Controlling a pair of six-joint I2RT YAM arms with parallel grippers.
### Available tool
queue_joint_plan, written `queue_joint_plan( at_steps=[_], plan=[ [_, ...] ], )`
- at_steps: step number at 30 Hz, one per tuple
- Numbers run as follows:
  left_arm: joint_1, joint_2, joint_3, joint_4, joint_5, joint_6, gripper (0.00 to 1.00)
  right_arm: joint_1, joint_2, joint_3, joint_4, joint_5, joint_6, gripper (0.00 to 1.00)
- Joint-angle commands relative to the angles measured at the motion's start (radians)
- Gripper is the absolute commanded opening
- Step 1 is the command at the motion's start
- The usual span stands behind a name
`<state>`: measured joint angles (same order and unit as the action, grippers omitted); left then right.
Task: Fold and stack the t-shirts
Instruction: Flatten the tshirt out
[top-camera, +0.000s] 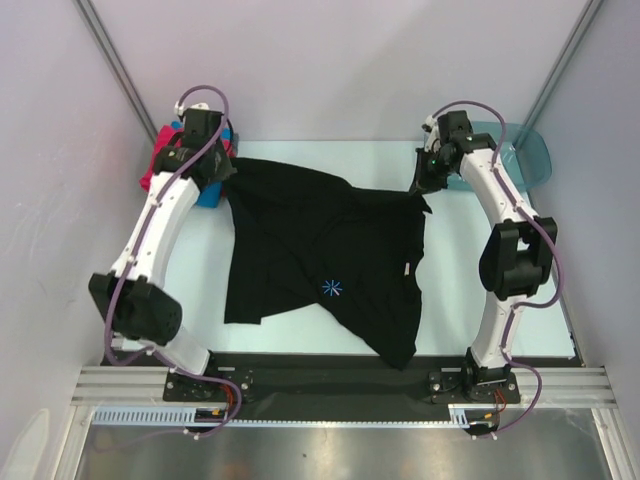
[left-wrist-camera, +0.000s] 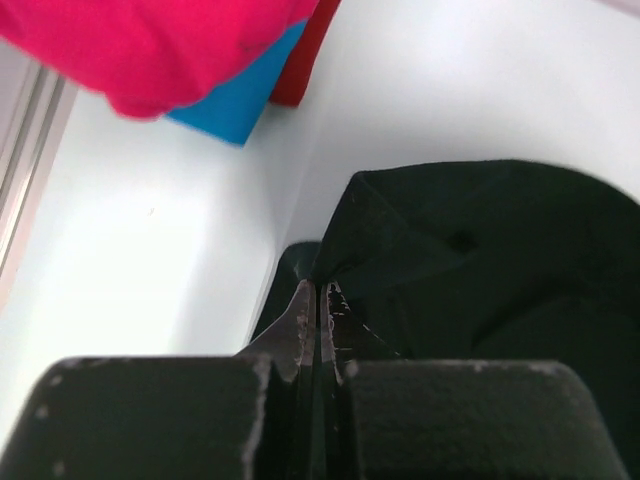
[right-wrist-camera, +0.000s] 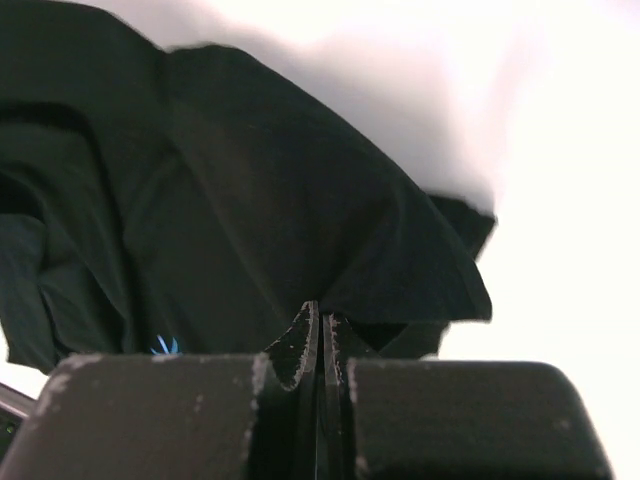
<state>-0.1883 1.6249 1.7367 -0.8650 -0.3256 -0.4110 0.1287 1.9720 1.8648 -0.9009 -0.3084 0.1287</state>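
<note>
Though spread wide, black t-shirt (top-camera: 300, 235) rumpled, blue starburst print (top-camera: 332, 288) showing

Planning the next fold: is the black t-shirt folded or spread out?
Spread out, though rumpled: black t-shirt lies open, left gripper and right gripper each pinching a far edge.

The white left arm (top-camera: 150, 235) and white right arm (top-camera: 497, 190) arch forward, elbows bowed outward. The left end effector (left-wrist-camera: 318, 300) and right end effector (right-wrist-camera: 320, 318) each clamp fully closed on the large black cloth t-shirt (top-camera: 320, 250).
</note>
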Motion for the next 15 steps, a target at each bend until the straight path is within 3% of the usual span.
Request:
queue_joint_plan(
  at_steps=[1,5,15],
  plan=[
    [0.004,-0.101,-0.077,-0.064,0.039,-0.023,0.0,0.009,-0.039,-0.05,-0.121,0.094,-0.017,0.0],
    [0.004,-0.195,-0.181,-0.109,0.106,-0.074,0.0,0.035,-0.074,-0.143,-0.168,0.173,0.015,0.0],
    [0.003,-0.365,-0.434,-0.337,0.186,-0.149,0.0,0.092,-0.102,-0.231,-0.319,0.183,0.084,0.0]
  ],
)
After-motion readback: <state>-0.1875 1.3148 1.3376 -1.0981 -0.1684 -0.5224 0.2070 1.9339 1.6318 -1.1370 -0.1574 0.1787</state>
